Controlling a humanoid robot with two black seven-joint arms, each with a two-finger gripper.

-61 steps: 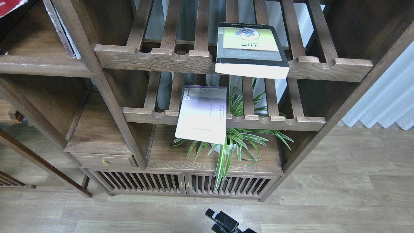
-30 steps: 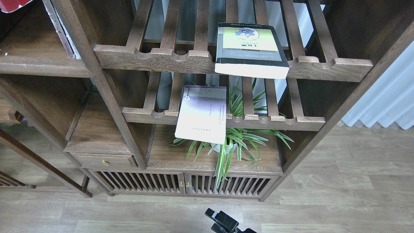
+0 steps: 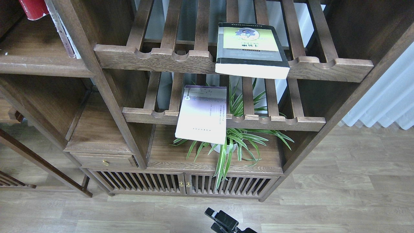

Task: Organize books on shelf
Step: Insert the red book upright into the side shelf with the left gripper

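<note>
A red book (image 3: 32, 8) shows at the top left corner, standing nearly upright above the flat dark-brown shelf (image 3: 38, 60); whatever holds it is out of view. The thick black-grey book with a yellow-green panel (image 3: 250, 48) lies flat on the upper slatted rack, overhanging its front rail. The pale lavender book (image 3: 202, 113) lies on the lower slatted rack, also jutting over the rail. A small black gripper part (image 3: 223, 221) pokes up from the bottom edge, far from all the books; its fingers cannot be told apart. My left gripper is not visible.
A spider plant in a white pot (image 3: 236, 142) stands under the lower rack. A thin white-edged panel (image 3: 63, 30) leans against the bookcase post. Below are a small drawer (image 3: 103, 160) and slatted cabinet doors (image 3: 184, 184). A pale curtain (image 3: 385, 100) hangs at the right.
The red book has moved right and further into view, turning only slightly. The other two books have not moved.
</note>
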